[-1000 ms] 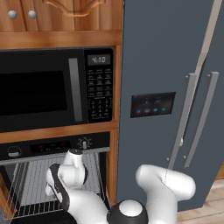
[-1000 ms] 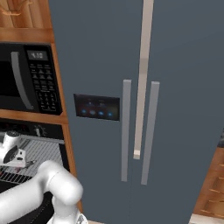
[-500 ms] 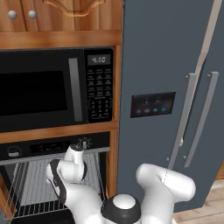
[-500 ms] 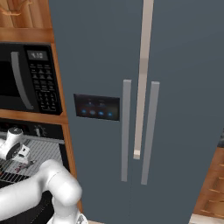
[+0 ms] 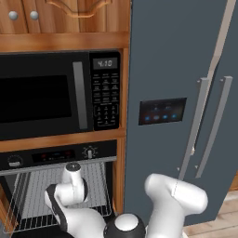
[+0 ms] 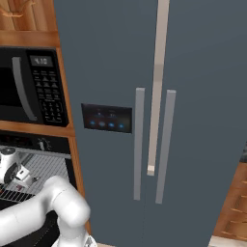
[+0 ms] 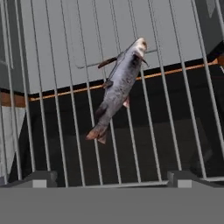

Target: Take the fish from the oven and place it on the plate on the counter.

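The fish [image 7: 117, 89], slim and grey-brown, lies diagonally on the oven's wire rack [image 7: 70, 131], head toward the upper right of the hand view. My gripper [image 7: 114, 179] is open, its two dark fingertips [image 7: 41, 178] standing wide apart just short of the fish's tail, touching nothing. In the left base view my hand [image 5: 72, 186] reaches into the open oven [image 5: 56, 155] over the rack [image 5: 28, 204], and it hides the fish there. The right base view has the hand [image 6: 12, 170] at the far left. The plate and the counter are out of view.
A black microwave [image 5: 51, 93] sits directly above the oven in a wooden surround. A tall grey fridge [image 5: 186, 93] with long silver handles stands to the right. The oven's side wall [image 5: 111, 186] is close to my hand's right.
My hand has shifted slightly down and to the left in front of the rack. The jaws have stayed wide open and the fish has not moved.
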Robot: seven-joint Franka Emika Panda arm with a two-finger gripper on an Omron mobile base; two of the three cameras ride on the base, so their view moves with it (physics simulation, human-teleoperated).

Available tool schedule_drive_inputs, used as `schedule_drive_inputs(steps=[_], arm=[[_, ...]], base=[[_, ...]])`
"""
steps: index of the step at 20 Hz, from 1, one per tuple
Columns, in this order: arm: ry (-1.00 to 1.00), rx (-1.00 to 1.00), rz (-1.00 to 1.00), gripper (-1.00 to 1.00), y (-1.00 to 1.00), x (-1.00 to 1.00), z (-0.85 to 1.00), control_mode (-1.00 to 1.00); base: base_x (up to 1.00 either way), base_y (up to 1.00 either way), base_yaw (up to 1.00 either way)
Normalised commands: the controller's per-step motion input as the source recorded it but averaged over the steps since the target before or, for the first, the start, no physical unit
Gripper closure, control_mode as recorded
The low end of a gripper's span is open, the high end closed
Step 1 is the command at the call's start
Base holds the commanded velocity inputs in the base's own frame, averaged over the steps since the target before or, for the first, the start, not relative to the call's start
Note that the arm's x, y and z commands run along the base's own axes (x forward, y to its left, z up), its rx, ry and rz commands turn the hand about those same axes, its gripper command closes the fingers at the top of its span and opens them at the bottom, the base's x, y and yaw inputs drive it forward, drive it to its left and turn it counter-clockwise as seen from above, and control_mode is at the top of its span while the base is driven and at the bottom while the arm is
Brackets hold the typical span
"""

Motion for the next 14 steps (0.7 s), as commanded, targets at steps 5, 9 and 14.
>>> schedule_drive_inputs(steps=[5, 9, 14], arm=[[0.14, 0.00, -0.03, -1.00, -0.08, 0.62, -0.14, -1.00], [0.11, 0.00, -0.01, -1.00, -0.08, 0.66, -0.43, -1.00], [0.00, 0.00, 0.00, -1.00, 0.00, 0.37, -0.44, -1.00]], base=[[0.00, 0.00, 0.00], [0.00, 0.00, 0.00], [0.00, 0.00, 0.00]])
